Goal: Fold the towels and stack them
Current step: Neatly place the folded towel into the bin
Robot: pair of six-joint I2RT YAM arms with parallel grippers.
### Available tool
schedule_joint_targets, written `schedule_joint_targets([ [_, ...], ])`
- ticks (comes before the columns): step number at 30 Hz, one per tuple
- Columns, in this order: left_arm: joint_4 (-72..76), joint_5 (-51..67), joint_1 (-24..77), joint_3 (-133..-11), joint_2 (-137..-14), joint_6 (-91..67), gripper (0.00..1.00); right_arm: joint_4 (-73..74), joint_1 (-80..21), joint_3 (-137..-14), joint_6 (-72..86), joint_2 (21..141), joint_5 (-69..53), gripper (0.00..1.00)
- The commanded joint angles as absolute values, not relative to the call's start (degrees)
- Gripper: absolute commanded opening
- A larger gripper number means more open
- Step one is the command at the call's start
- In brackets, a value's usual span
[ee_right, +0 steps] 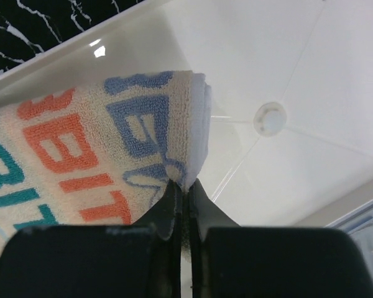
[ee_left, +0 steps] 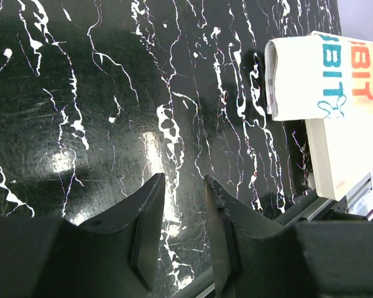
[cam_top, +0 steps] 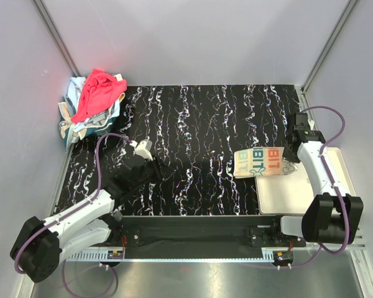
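Corner of folded cream terry towel with coloured block letters (cam_top: 260, 162) pinched by right gripper (ee_right: 181, 185). Towel laid across left edge of flat cream rectangular tray (cam_top: 301, 197), likely for dragging fully onto it. Empty left gripper (ee_left: 184, 186) held part-spread, well left of tray. Far left of tray, crumpled pink-red and pale towels (cam_top: 94, 99) heaped, not yet folded.

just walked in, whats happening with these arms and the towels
The right arm has its jaws shut on a corner of the folded cream lettered towel, which lies partly over the tray and partly over the black table. The left arm hangs over bare table, jaws apart and holding nothing. The other towels sit in an unfolded pile at the far left corner.
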State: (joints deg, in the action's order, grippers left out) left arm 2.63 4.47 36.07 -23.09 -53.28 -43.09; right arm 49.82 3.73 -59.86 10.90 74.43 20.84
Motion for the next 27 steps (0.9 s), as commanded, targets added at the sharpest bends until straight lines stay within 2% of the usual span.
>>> schedule_joint_targets([
  [1, 7.2, 4.3, 36.5, -22.2, -51.9, -43.4, 0.36, 45.4, 4.7, -59.2, 6.9, 73.0, 25.7, 0.0],
  [16, 6.3, 1.7, 36.5, -20.6, -49.1, -42.9, 0.36, 32.5, 10.8, -51.5, -8.9, 73.3, 28.7, 0.0],
  [27, 6.4, 1.3, 36.5, -20.1, -48.6, -43.1, 0.36, 28.2, 14.1, -51.3, -11.7, 79.5, 31.0, 0.0],
])
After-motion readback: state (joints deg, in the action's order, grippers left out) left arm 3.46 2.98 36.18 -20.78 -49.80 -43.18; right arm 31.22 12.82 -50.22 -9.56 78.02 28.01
